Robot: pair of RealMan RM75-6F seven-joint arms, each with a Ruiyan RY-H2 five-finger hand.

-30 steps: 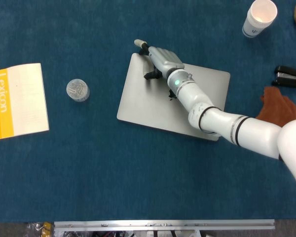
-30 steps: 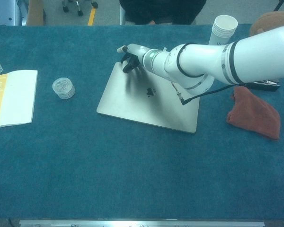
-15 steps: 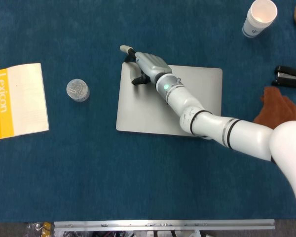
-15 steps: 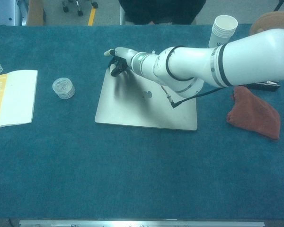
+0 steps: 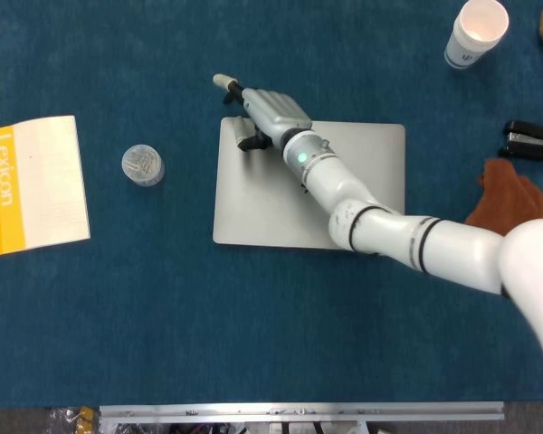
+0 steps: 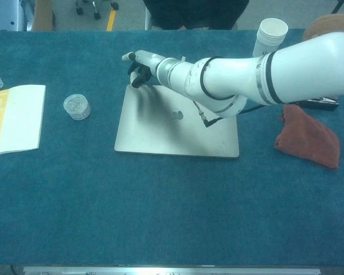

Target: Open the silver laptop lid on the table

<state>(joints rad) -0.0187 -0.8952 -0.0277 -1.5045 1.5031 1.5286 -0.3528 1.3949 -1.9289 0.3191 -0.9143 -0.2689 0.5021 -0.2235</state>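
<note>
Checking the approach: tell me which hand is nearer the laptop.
Right. The right hand sits at the far left corner of the closed silver laptop, fingers over its edge. The left hand is not in either view.

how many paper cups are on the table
Several: a nested stack of white paper cups at the table's far right corner, beyond the stapler. I cannot tell exactly how many.

Hidden beneath the right hand's (image 5: 270, 113) curled fingers (image 5: 250, 142): the far-left corner of the silver laptop (image 5: 253, 194); contact unclear.
</note>
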